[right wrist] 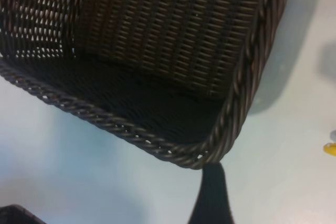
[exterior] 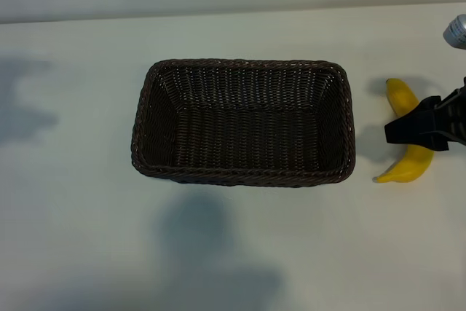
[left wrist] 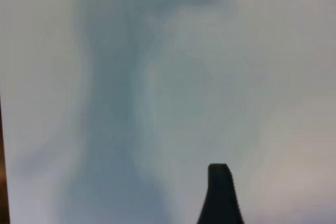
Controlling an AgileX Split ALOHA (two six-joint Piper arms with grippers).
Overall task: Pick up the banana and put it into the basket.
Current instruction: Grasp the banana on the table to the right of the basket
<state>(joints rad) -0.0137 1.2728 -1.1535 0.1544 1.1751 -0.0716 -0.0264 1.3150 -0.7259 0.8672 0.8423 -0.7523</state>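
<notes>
- Banana (exterior: pixel 410 134): we record one curved yellow fruit lying on the white desk (exterior: pixel 73 202), just beside the basket's right-hand short side and apart from it. Its middle is crossed by the black right gripper (exterior: pixel 426 126); both ends show, one near the top, one pointing toward the basket's lower corner. In the right wrist view we see only a small yellow tip (right wrist: pixel 330 149) at the frame edge.
- Basket (exterior: pixel 348 125): we note a dark-brown woven wicker tray, rectangular with rounded corners, sitting at the centre of the desk. Nothing lies inside it. The right wrist view shows one rounded corner (right wrist: pixel 205 153) and the sloping inner wall close up.
- Right gripper: we find it over the middle of the banana at the desk's right edge. Its fingers stand wide apart; they are well above the fruit and do not press on it. One dark finger (right wrist: pixel 212 198) shows in its wrist view, near the basket corner.
- Left gripper: we do not see it in the exterior view. Its wrist view gives one dark finger (left wrist: pixel 220 195) above bare desk and a soft shadow. The fingers stand wide apart and hold nothing.
- Metallic cylinder (exterior: pixel 456 31): we list a grey object at the upper right edge, cut off by the frame.
</notes>
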